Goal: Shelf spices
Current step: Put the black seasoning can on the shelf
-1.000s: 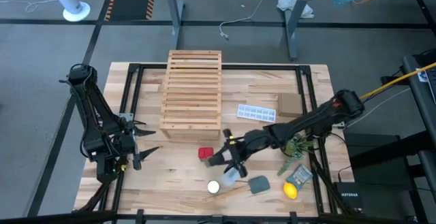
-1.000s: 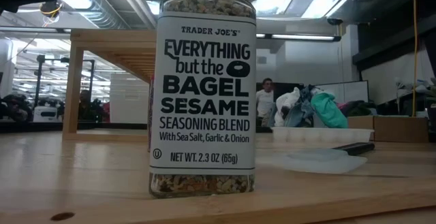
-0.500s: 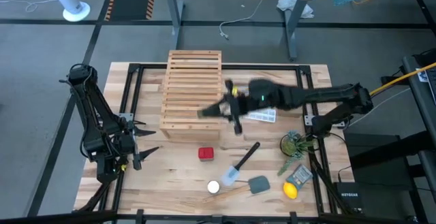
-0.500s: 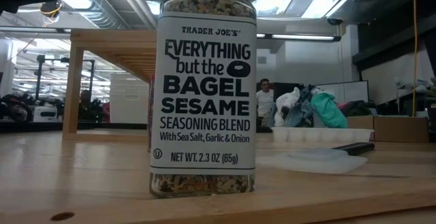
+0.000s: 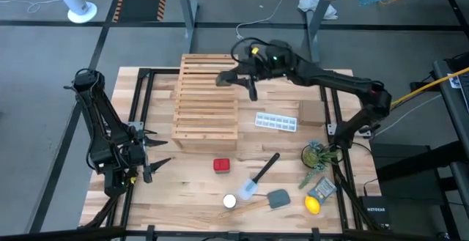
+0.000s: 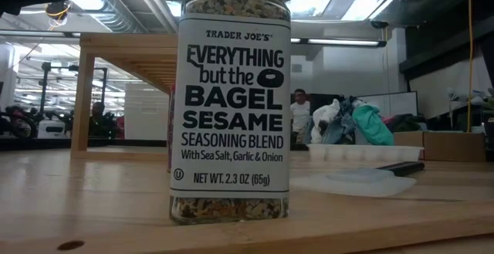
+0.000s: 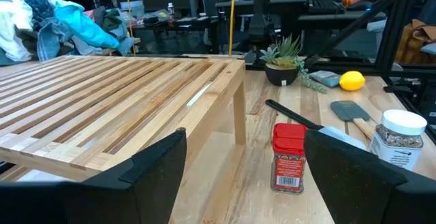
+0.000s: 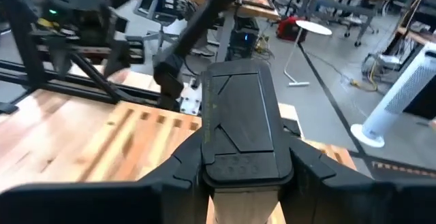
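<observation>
My right gripper (image 5: 236, 78) is shut on the black spice container (image 8: 242, 125) and hovers over the far right corner of the wooden slatted shelf (image 5: 207, 102). The red spice container (image 5: 221, 165) stands on the table just near of the shelf. The clear jar with the white lid (image 5: 230, 201) stands on its base near the table's near edge and fills the low view (image 6: 229, 99). My left gripper (image 5: 155, 154) waits open at the table's left side, facing the shelf (image 7: 116, 108) and the red container (image 7: 289, 157). My right gripper pinches the black container between its two fingers (image 8: 182, 164), one on each side wall (image 8: 208, 142). The fingers lie about level, pointing toward the table's left. The container is lifted clear above the shelf and sticks out forward past the fingers.
A white ice-cube tray (image 5: 277, 121) and a brown block (image 5: 311, 110) lie right of the shelf. A black-handled spatula (image 5: 261, 173), a grey pad (image 5: 278, 198), a potted plant (image 5: 315, 155) and a lemon (image 5: 313, 205) crowd the near right. A person (image 6: 299, 109) stands far behind.
My right gripper has swung from the near middle of the table, beside the red container, up and toward the far edge. It now hangs over the shelf's far right corner with the black container. The red container and the jar have stayed put.
</observation>
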You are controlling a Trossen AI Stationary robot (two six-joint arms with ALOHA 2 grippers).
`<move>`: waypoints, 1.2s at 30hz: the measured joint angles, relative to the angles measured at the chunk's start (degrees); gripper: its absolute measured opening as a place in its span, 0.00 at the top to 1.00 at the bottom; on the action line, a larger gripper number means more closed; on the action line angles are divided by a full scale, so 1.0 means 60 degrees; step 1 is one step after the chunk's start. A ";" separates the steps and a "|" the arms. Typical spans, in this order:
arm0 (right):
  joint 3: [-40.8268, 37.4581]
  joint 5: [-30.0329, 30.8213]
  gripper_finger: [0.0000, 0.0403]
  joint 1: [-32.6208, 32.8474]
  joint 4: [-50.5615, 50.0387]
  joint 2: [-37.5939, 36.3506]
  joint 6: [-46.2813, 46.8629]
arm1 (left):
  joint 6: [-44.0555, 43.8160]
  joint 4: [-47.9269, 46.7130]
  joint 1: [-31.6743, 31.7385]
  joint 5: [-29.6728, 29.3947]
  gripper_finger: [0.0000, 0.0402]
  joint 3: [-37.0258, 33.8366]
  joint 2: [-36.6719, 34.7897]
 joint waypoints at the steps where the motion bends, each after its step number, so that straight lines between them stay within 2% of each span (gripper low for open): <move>1: 0.0000 -0.0243 0.69 -0.0162 0.0146 0.0187 0.0055 | 0.0000 -0.0013 0.0000 0.0000 0.28 0.0000 0.0000; 6: 0.0000 -0.1102 0.69 -0.0826 0.0641 0.0955 0.0536 | 0.0000 -0.0069 0.0000 0.0000 0.28 0.0000 0.0000; 10: 0.0000 -0.1108 0.69 -0.1165 0.0611 0.1388 0.0585 | 0.0004 -0.0069 -0.0004 0.0000 0.28 0.0000 0.0000; 19: 0.0000 -0.1250 0.69 -0.1127 0.0499 0.2193 0.0489 | 0.0182 -0.0072 -0.0002 0.0000 0.28 0.0000 0.0000; 27: -0.0004 -0.0994 0.68 -0.1128 0.0508 0.2295 0.0486 | 0.0182 -0.0067 0.0000 0.0000 0.28 -0.0004 0.0000; 29: -0.0004 -0.0838 0.61 -0.1126 0.0529 0.2295 0.0486 | 0.0182 -0.0066 -0.0003 0.0000 0.28 -0.0004 0.0000; 33: -0.0004 -0.0584 0.35 -0.1124 0.0514 0.2295 0.0737 | 0.0182 -0.0067 -0.0001 0.0000 0.28 -0.0004 0.0000; 36: -0.0004 -0.0420 0.20 -0.1128 0.0517 0.2295 0.0818 | 0.0182 -0.0066 -0.0004 0.0000 0.28 -0.0004 0.0000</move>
